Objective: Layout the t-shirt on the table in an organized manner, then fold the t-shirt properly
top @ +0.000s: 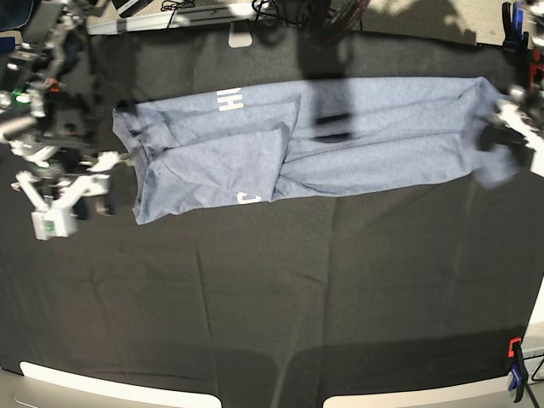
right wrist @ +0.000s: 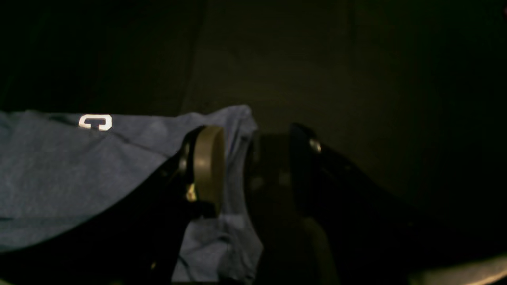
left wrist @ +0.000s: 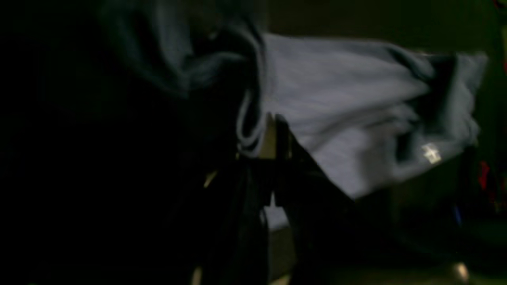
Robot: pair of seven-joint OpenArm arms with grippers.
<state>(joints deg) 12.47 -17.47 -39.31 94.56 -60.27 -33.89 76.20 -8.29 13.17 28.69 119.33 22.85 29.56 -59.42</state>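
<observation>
Lying across the surface [top: 255,289] toward twelve o'clock, the t-shirt [top: 340,140] looks soft, light and floppy. Left pincer [top: 497,140] seems clamped on its three o'clock corner; right pincer [right wrist: 241,166] stands apart around the collar.

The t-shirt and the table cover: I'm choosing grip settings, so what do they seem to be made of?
The t-shirt looks like soft knit, probably cotton or a blend: matte blue-grey with a heathered fleck, soft folds, and white lettering that seems printed on. The table seems covered in black woven cloth, matte, with faint creases; its fibre cannot be told.
</observation>
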